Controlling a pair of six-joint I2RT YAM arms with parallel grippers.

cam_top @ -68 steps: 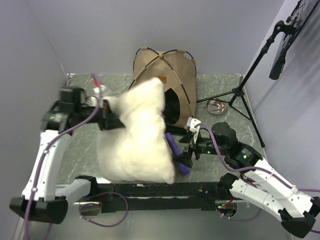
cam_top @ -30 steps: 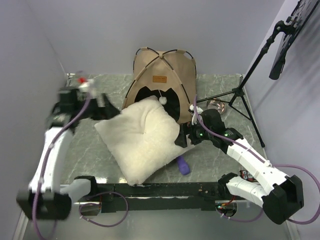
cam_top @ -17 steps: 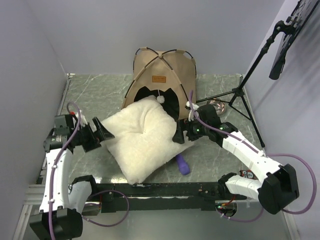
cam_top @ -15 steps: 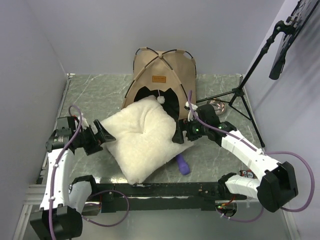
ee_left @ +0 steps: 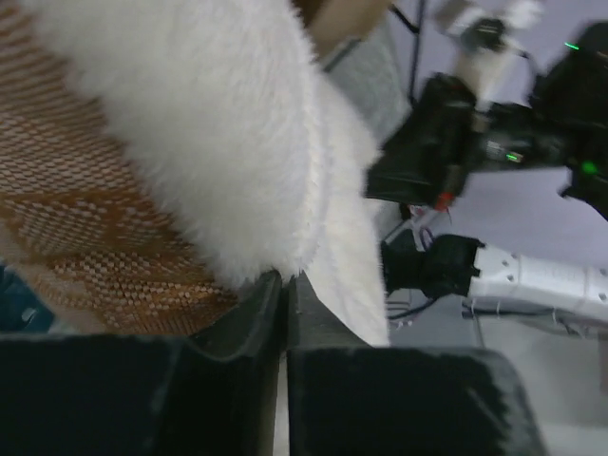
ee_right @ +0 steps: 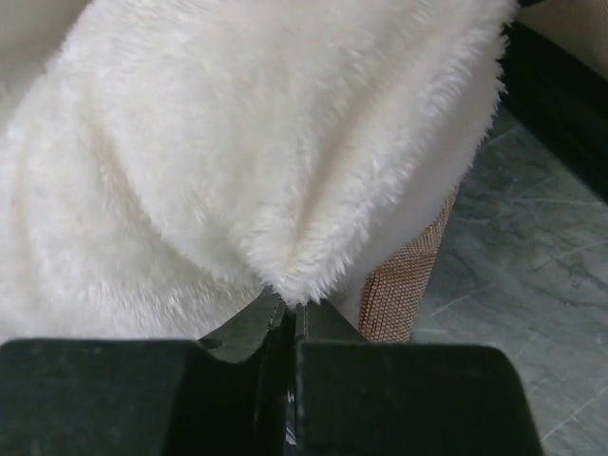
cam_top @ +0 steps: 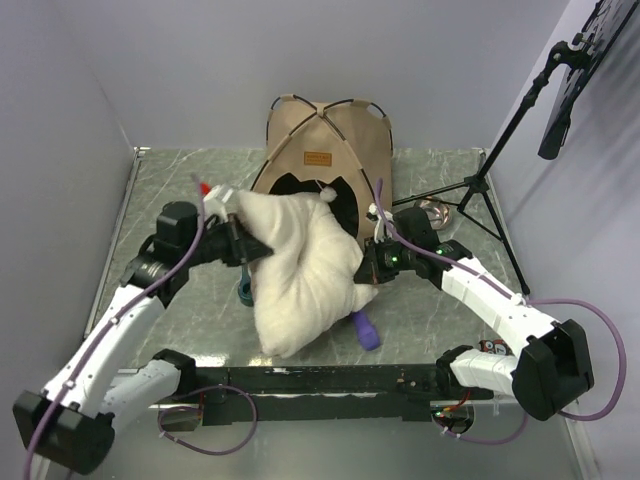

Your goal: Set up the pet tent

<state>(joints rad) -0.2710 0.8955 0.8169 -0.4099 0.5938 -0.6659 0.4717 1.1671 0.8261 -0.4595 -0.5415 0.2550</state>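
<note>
tent [cam_top: 345, 130] upright at the back of the table [cam_top: 190, 180], close against the wall, arched doorway turned toward the arms, pompom [cam_top: 327, 197] at the doorway's top. just in front, pillow [cam_top: 300, 265], bunched up between both sets of jaws and covering the lower doorway in the top view. left jaws clamped on the pillow's left edge, white fur and brown woven underside pinched between them. right jaws shut tight on the pillow's right corner, near the tent's black base. purple thing [cam_top: 366, 331] on the table by the pillow's lower right; blue thing [cam_top: 245, 292] peeking out at its left. tripod [cam_top: 478, 185] and bowl [cam_top: 432, 210] off to the right.
</note>
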